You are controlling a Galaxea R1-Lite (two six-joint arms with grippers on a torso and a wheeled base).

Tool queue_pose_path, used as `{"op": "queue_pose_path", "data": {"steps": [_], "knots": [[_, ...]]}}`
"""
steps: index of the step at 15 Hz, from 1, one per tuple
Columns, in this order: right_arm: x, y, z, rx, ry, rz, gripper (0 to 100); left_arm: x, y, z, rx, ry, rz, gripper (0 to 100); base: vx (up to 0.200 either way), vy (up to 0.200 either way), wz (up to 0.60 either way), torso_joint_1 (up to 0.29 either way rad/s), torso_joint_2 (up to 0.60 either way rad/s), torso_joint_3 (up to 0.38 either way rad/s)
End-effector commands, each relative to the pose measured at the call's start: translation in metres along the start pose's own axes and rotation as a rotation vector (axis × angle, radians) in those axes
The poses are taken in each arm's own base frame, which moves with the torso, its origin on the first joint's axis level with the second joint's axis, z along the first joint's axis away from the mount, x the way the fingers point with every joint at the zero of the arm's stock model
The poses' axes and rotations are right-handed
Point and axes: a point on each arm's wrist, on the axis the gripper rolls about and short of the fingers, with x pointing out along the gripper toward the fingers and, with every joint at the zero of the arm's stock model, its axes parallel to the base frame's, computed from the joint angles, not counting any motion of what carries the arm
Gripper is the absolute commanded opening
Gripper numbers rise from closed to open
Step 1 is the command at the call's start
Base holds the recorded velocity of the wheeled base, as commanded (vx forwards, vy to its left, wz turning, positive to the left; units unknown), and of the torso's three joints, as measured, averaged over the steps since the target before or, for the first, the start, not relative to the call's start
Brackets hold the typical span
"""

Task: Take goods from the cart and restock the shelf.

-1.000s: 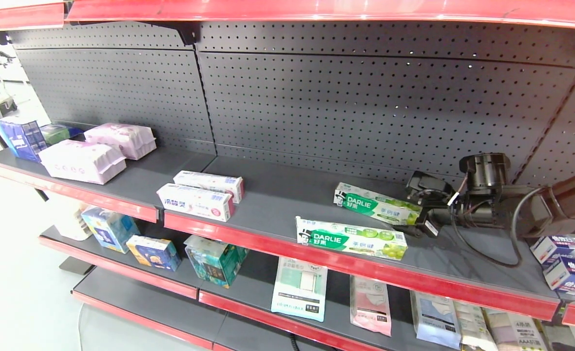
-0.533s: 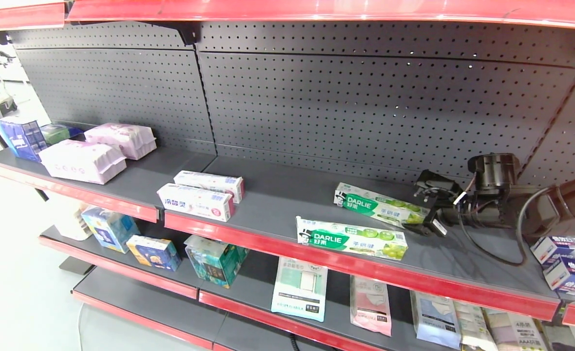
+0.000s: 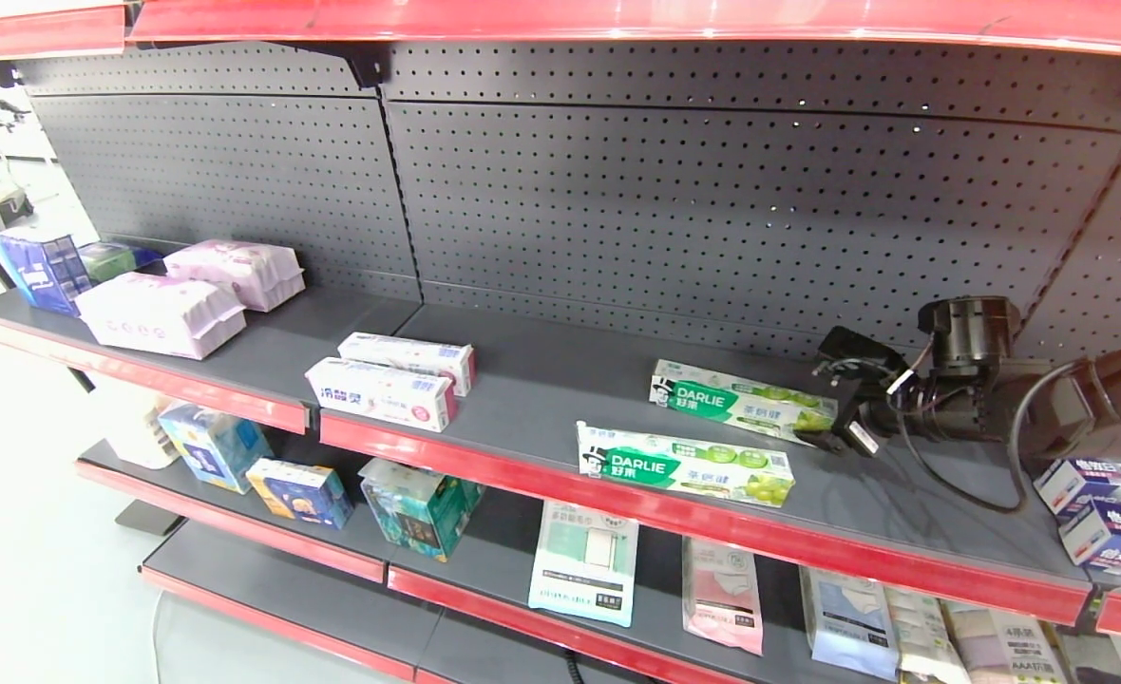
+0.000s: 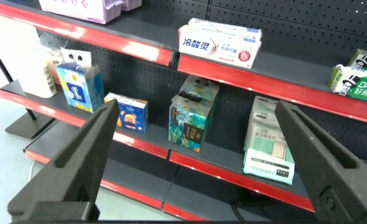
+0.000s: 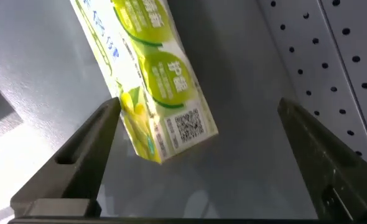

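Right pincer (image 3: 831, 397) has backed off toward the robot's right over the last second. Its jaws are spread wide and grip nothing. The green toothpaste box (image 3: 741, 399) now lies flat on the shelf (image 3: 541, 375), its near end just at the fingertips, behind its twin (image 3: 684, 464) at the front edge. I'd call this placement done. Left pincer (image 4: 196, 107) is also open and empty, facing the lower shelves. You're likely clear to fetch the next item.

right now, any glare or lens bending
Head view: glare streaks on the red top shelf edge, straight shelf lines bow from lens distortion, floor at left washed out white. Left wrist view: floor likewise very bright. Right wrist view: toothpaste box evenly lit.
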Motion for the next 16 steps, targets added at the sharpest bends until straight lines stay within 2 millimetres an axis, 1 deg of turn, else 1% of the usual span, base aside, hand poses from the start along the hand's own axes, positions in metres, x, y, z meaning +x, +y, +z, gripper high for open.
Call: {"op": "queue_pose_path", "data": {"steps": [1,4,8,12,16], "knots": [[-0.001,0.001,-0.001,0.002,0.010,-0.003,100,0.000,0.000,0.000,0.000,0.000,0.000,100,0.000,0.000,0.00,0.000,0.00,0.000],[-0.004,0.001,-0.001,0.045,0.026,-0.021,100,0.000,0.000,0.000,-0.002,0.000,0.000,100,0.000,0.000,0.00,0.000,0.00,0.000],[-0.023,0.003,0.004,0.116,0.010,-0.034,100,0.000,0.000,0.000,-0.002,0.000,0.000,100,0.000,0.000,0.00,0.000,0.00,0.000],[-0.041,0.009,0.014,0.245,-0.025,-0.035,100,0.000,0.000,0.000,-0.002,0.000,0.000,100,0.000,0.000,0.00,0.000,0.00,0.000],[-0.059,0.015,0.015,0.309,-0.032,-0.043,100,0.000,0.000,0.000,0.000,0.000,0.000,100,0.000,0.000,0.00,0.000,0.00,0.000]]}}
